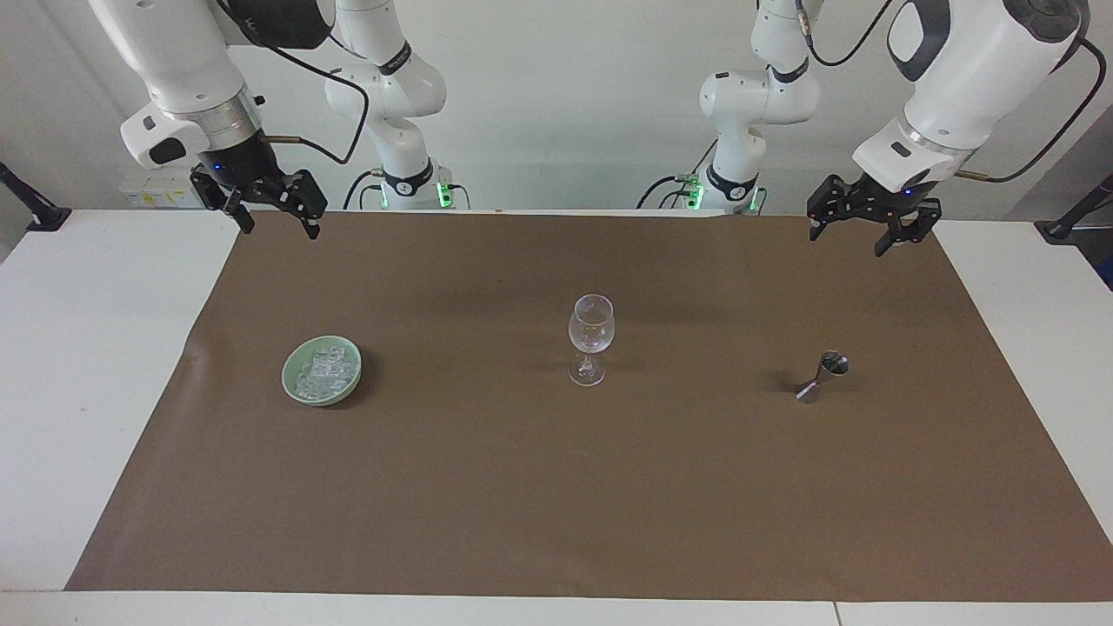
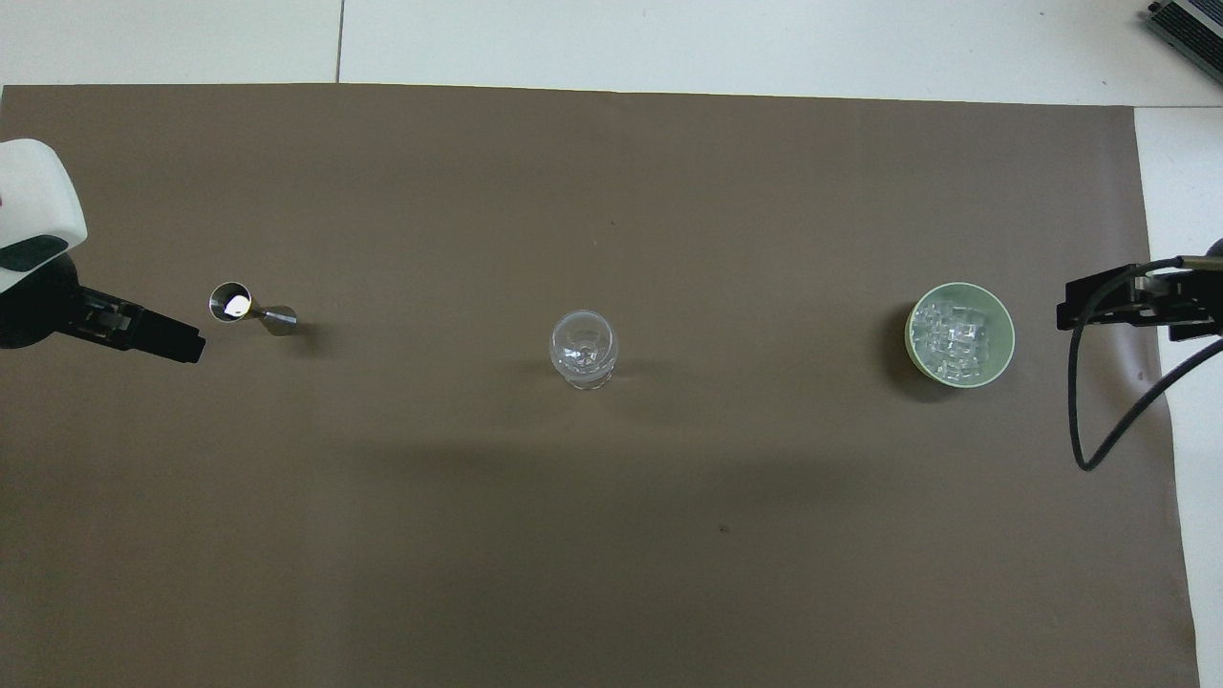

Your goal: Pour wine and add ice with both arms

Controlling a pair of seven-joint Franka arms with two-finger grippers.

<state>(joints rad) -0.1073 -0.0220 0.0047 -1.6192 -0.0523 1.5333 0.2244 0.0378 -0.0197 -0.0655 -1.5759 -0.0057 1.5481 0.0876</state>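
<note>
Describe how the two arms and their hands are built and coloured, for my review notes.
Both arms are white, rounded, jointed segments with black bands at the joints. Each wrist ends in a silver ring, with a small blue light below it. The left hand and right hand are black, two-fingered, with linked outer bars. A black cable loops along each arm; green lights glow at the bases.

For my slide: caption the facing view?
Ice in green bowl, wine glass, jigger; left gripper, right gripper open.
</note>
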